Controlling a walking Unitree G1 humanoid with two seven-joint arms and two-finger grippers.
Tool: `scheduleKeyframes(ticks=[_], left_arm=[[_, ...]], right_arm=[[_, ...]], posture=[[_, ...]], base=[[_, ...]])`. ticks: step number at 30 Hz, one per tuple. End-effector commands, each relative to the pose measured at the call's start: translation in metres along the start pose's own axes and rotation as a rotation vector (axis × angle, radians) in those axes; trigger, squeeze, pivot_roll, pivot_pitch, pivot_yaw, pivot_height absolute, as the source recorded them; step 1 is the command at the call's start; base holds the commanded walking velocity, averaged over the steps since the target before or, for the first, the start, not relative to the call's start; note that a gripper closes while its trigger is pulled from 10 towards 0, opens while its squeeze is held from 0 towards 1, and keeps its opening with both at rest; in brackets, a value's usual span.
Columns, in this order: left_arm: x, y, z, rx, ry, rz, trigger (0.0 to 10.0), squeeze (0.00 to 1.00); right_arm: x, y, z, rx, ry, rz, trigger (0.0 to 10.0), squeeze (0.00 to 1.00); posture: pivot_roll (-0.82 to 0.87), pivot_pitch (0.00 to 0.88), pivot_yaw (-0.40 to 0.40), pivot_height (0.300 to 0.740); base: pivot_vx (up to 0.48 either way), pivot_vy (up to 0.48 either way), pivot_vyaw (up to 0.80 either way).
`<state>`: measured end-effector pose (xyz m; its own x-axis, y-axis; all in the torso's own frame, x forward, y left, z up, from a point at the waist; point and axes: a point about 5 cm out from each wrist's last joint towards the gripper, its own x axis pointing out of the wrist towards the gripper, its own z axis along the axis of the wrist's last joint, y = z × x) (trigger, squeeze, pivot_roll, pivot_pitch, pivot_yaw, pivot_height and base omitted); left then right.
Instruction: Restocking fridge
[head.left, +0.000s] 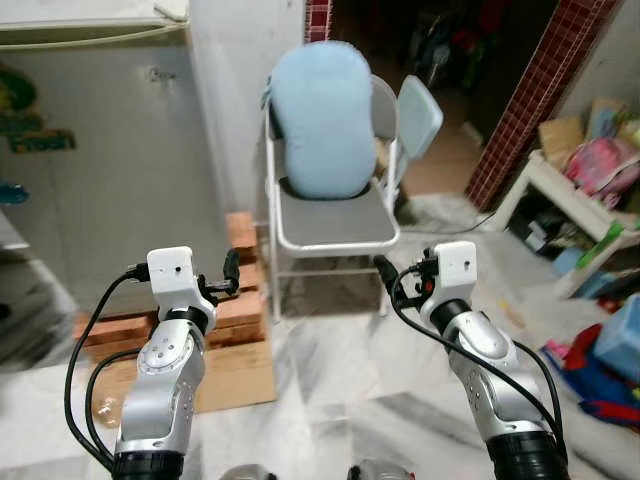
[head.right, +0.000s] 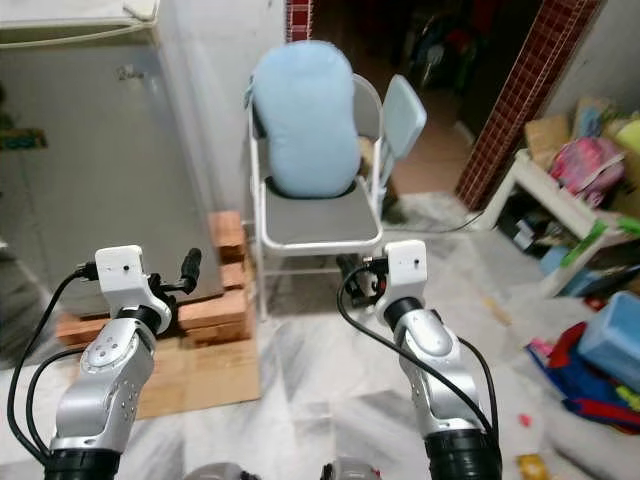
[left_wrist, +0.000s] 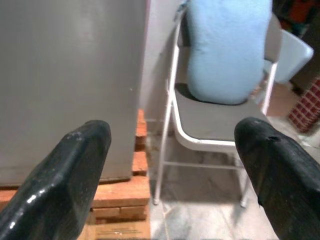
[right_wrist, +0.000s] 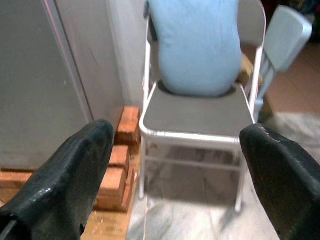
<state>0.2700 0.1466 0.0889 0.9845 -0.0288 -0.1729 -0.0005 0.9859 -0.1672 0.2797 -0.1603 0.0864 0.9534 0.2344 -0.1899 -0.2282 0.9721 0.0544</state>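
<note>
Both claws are raised with fingers spread wide and empty: the left claw (left_wrist: 170, 165) points at the grey fridge (head.left: 100, 150), the right claw (right_wrist: 175, 175) at the folding chair (head.left: 335, 225) just beside the fridge. A pale blue cushion (head.left: 322, 120) leans upright on that chair. Bricks (head.left: 240, 300) sit under the fridge.

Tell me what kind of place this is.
Most likely a lived-in home, near the kitchen: a grey fridge raised on bricks, a folding chair with a blue cushion, and a cluttered low shelf on a marble floor.
</note>
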Motion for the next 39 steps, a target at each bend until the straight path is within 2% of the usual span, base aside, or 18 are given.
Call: scheduleKeyframes(ticks=[1,14,27,31,39], left_arm=[[0.0,0.003,0.002,0.019,-0.003,0.003,10.0,0.0],[-0.003,0.001,-0.002,0.0,0.019,-0.009,10.0,0.0],[-0.002,-0.001,-0.003,-0.006,0.033,-0.026,10.0,0.0],[-0.004,-0.002,-0.009,-0.025,0.064,-0.045,10.0,0.0],[-0.003,-0.012,-0.006,-0.05,0.076,-0.14,10.0,0.0]], right_arm=[[0.002,0.002,0.006,0.002,-0.026,0.009,10.0,0.0],[0.005,0.003,0.008,-0.001,-0.028,0.02,10.0,0.0],[0.005,0.004,0.008,-0.006,-0.028,0.026,10.0,0.0],[0.005,0.003,0.007,-0.005,-0.023,0.025,10.0,0.0],[0.007,0.006,0.008,0.0,-0.025,0.028,10.0,0.0]], posture=[[0.01,0.0,-0.008,0.74],[0.01,0.0,-0.008,0.74],[0.0,0.0,-0.005,0.74],[0.0,0.0,-0.007,0.74],[0.0,0.0,-0.001,0.74]], base=[[0.0,0.48,0.0],[0.0,0.48,0.0],[0.0,0.48,-0.8],[0.0,0.48,-0.8],[0.0,0.48,-0.8]])
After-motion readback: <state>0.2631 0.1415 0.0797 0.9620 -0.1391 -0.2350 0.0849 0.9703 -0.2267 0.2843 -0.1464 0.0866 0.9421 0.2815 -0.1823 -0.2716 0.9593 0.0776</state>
